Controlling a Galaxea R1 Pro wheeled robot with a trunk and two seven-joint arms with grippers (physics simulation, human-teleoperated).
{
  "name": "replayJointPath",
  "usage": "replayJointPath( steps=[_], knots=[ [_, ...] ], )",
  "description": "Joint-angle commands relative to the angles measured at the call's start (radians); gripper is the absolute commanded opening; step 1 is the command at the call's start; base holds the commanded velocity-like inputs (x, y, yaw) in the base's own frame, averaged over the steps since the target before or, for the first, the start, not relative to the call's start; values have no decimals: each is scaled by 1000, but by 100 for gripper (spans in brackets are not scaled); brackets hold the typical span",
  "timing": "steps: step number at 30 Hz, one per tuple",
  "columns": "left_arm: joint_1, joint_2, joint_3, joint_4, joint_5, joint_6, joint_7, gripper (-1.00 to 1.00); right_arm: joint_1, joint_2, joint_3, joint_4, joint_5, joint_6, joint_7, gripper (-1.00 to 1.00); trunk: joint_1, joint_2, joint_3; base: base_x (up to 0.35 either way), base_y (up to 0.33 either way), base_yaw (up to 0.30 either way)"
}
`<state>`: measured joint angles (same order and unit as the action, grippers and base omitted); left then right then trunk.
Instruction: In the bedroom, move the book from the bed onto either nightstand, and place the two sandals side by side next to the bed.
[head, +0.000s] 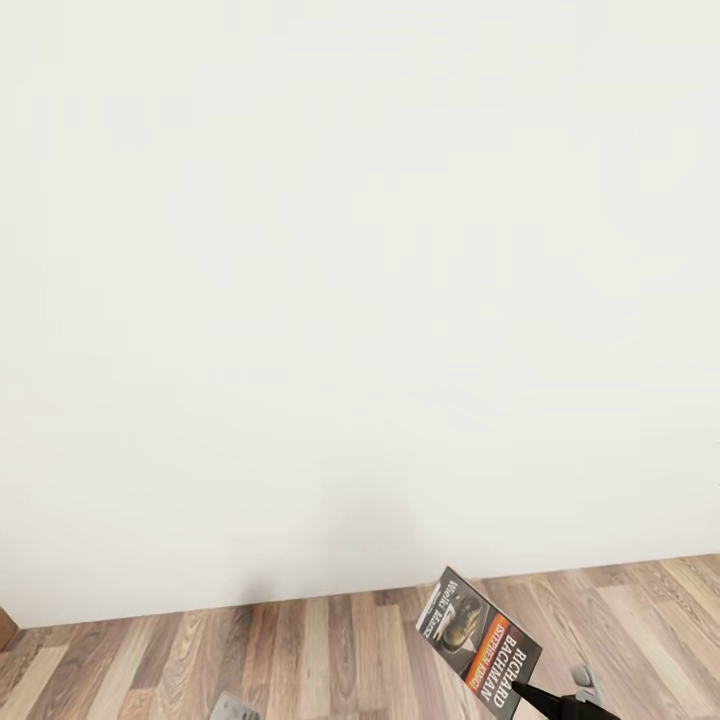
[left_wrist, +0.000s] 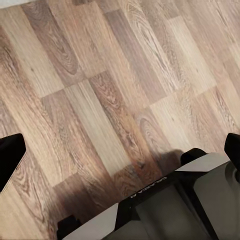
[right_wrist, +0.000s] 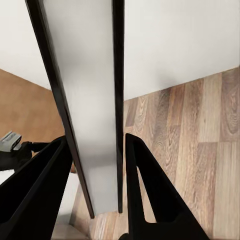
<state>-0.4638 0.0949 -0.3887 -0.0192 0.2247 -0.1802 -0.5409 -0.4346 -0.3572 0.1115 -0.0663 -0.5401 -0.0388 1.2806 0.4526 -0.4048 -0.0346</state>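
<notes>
- Blank white wall (head: 360, 280) took up most of the head view, meeting a light wood-plank floor (head: 300, 650) low in the picture; no bed, nightstand or sandals showed, so the robot looked to be in transit inside the room.
- At the lower right of the head view the book (head: 478, 640) was carried clear of the floor, tilted, its dark cover with the orange band and white "RICHARD BACHMAN" lettering facing the camera.
- From the wrist camera, the right gripper (right_wrist: 95, 175) had its two dark fingers closed against the book's (right_wrist: 90, 100) edge, pale page block between the fingers, so the book was clamped and off the bed.
- Two dark finger tips of the left gripper (left_wrist: 122, 160) sat at opposite edges of its wrist view, spread wide with nothing between them, above bare planks (left_wrist: 100, 75) and the robot's grey base (left_wrist: 200, 200).
- Judged from this, the first part of the task was midway: book lifted, not yet set on a nightstand. Both sandals were presumably not yet placed, though their state could not be told.
- Nothing stood in the way here; the wall ahead suggested the base needed turning to find the nightstand.
</notes>
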Motion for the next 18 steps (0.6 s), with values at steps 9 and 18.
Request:
replayJointPath(
  steps=[9,18],
  knots=[
    [-1,0,-9,1,8,-4,-3,100,-1,-1,7,0,-8,-4,2,-100,1,-2,-2,321,0,0],
    [-1,0,-9,1,8,-4,-3,100,-1,0,7,0,-8,-4,2,-100,1,-2,-2,328,0,0]
  ],
)
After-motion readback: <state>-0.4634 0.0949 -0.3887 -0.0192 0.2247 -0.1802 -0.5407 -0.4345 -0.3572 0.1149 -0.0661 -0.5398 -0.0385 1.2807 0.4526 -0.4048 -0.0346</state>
